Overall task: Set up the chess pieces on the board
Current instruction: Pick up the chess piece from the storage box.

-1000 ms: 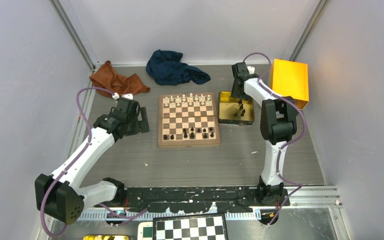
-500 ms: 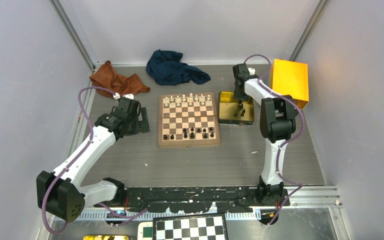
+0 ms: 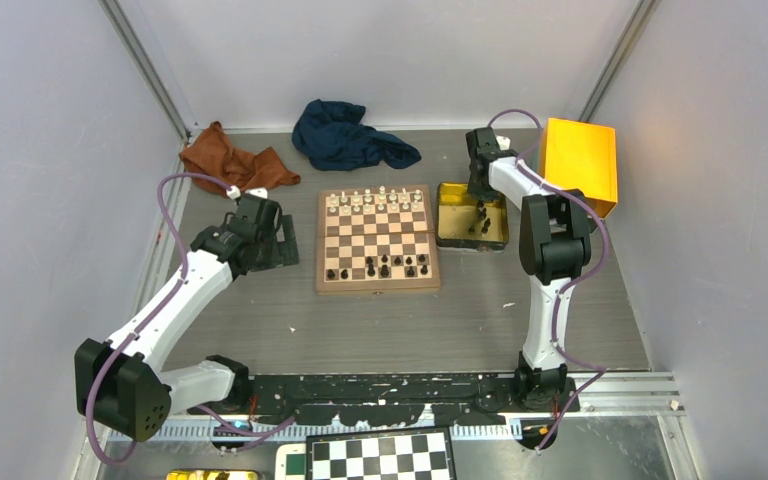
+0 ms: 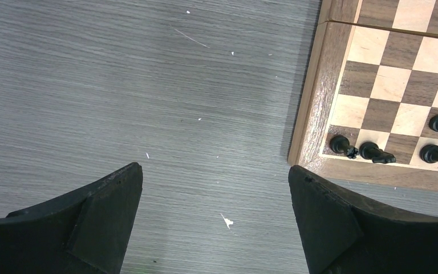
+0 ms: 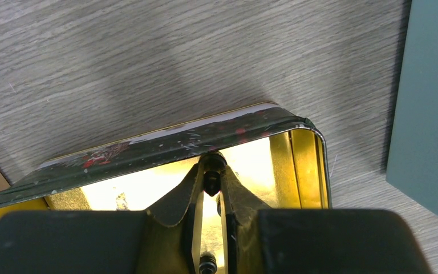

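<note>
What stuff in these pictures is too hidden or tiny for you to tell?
- Top view: the chess pieces on the board are too small to tell which is which.
- Right wrist view: the right gripper surrounds one black piece; its fingers hide the shape, and whether it is pinched.
- Right wrist view: the gripper hides most of what lies inside the tin.
- Left wrist view: the picture edge cuts off most of the board.

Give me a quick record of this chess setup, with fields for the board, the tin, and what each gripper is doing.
board: wooden; white pieces along the far rows, black pieces partly set on the near rows
tin tray: right of the board, spare pieces inside
left gripper: open, empty, over bare table beside the board's near left corner
right gripper: down in the tin, closed on a black piece
</note>
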